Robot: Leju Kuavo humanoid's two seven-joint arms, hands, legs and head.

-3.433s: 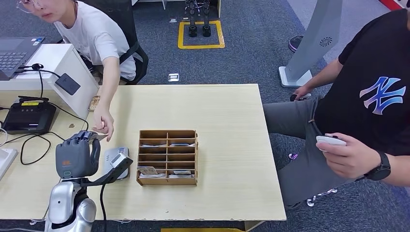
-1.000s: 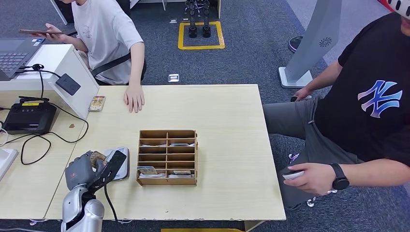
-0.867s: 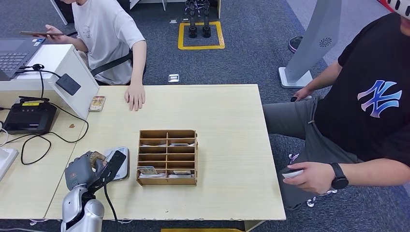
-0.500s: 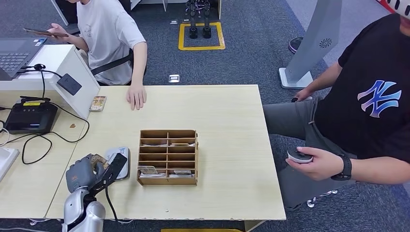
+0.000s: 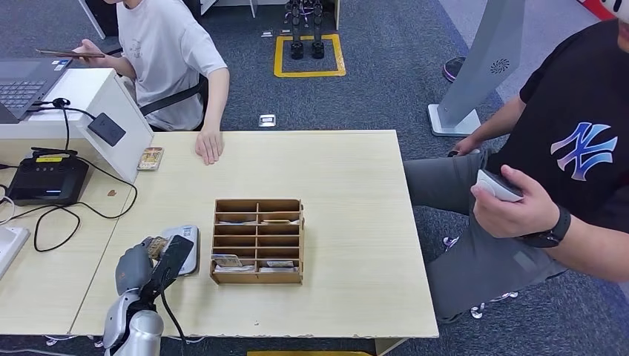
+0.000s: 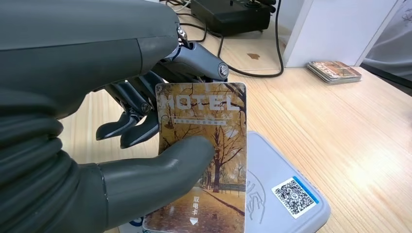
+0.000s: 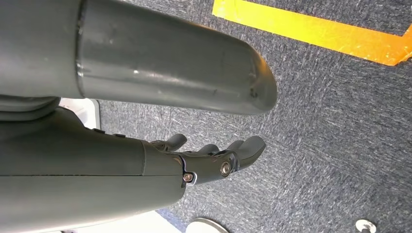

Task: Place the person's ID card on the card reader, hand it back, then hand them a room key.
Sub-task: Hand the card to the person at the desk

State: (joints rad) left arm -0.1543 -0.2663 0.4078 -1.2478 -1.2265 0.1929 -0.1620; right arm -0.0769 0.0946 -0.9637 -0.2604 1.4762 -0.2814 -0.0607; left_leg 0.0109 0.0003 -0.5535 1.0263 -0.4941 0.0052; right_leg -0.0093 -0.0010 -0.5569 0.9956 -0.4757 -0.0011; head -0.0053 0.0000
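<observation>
Head view takes in the pale wooden counter (image 5: 341, 163), where a wooden compartment box (image 5: 257, 241) stands near the middle and a person in a white shirt rests a hand (image 5: 208, 146) on the far edge, while another person in a black shirt sits off to the right holding a small white device (image 5: 498, 185). My left hand (image 5: 145, 261) hangs low over the near left part of the counter, just beside the box, and pinches the card (image 6: 201, 155) between thumb and fingers, directly above the grey card reader (image 6: 284, 194), which carries a QR sticker; whether card and reader touch I cannot tell. The card is upright in my hold, printed with an autumn tree scene in brown and gold and the word HOTEL across one end. My right hand (image 7: 214, 158) hangs over dark carpet, fingers loosely apart, holding nothing.
</observation>
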